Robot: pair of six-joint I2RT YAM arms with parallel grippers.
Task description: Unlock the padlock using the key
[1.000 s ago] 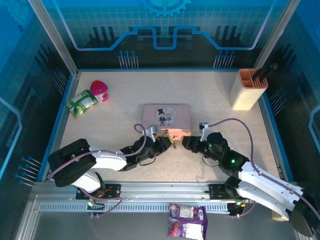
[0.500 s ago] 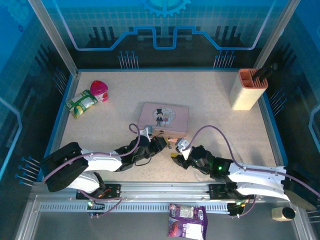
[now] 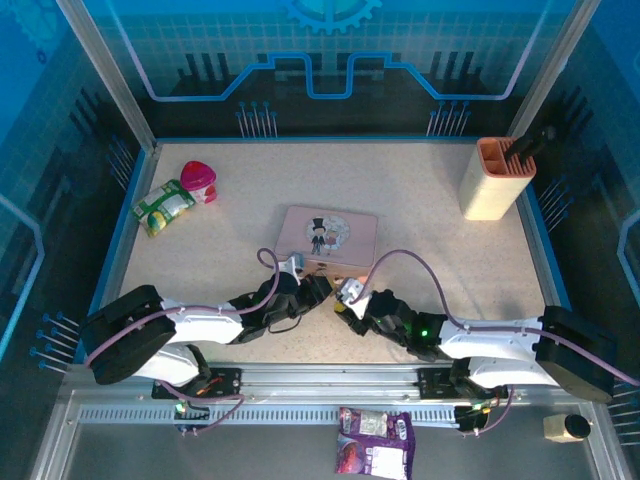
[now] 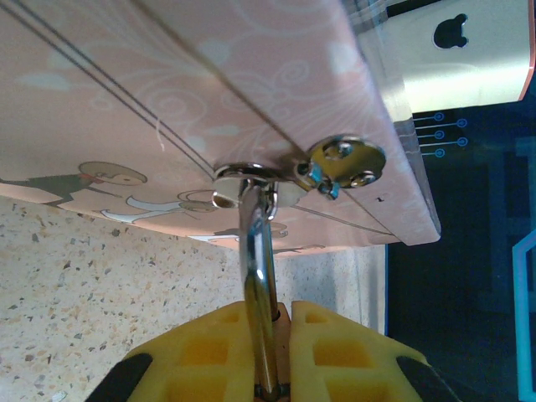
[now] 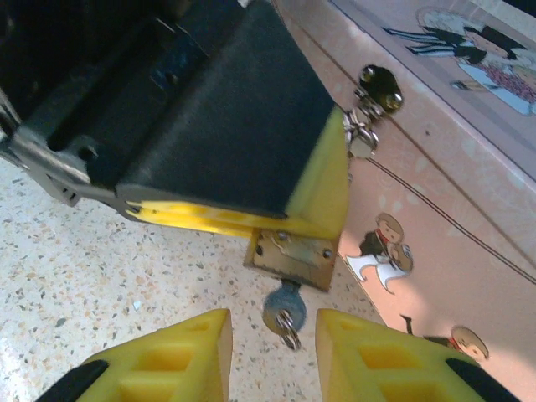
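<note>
While in padlock (image 5: pixel 289 251), key (image 5: pixel 283 311) toward claw (image 5: pixel 272 325).

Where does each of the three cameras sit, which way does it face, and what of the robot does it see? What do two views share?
Top external: above and behind the bases, facing down on the table; left arm and right arm meet at the pink tin.
Left wrist: low, faces along the left gripper, shut on the padlock at the tin's hasp.
Right wrist: low, faces the tin's side past the open right gripper; the key sits in the padlock.
Shared: both wrist views show padlock, hasp and tin.
</note>
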